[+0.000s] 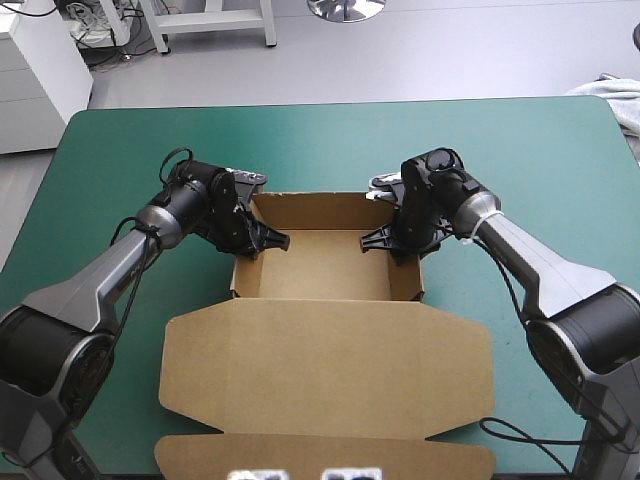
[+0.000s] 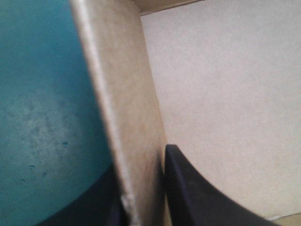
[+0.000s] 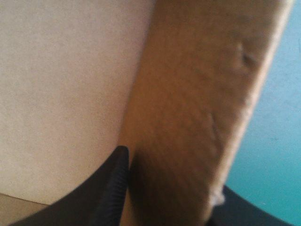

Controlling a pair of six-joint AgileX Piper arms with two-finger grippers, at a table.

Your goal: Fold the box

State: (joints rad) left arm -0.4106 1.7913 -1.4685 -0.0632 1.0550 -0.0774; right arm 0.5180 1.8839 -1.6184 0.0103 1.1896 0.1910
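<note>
The brown box (image 1: pixel 325 268) stands mid-table as an open tray, its walls raised and its lid (image 1: pixel 325 370) lying flat toward the near edge. My left gripper (image 1: pixel 262 240) is partly open around the tray's left wall (image 2: pixel 127 117), one black finger (image 2: pixel 197 197) inside the tray and the other outside over the teal-green cover. My right gripper (image 1: pixel 385 240) is partly open around the right wall (image 3: pixel 197 117) the same way, with its inner finger (image 3: pixel 108 188) against the tray's floor side. The fingers show on either side of the walls in both wrist views.
A pale cloth (image 1: pixel 615 100) lies at the table's far right corner. The teal-green cover (image 1: pixel 330 140) lies bare beyond the box and to both sides of the arms.
</note>
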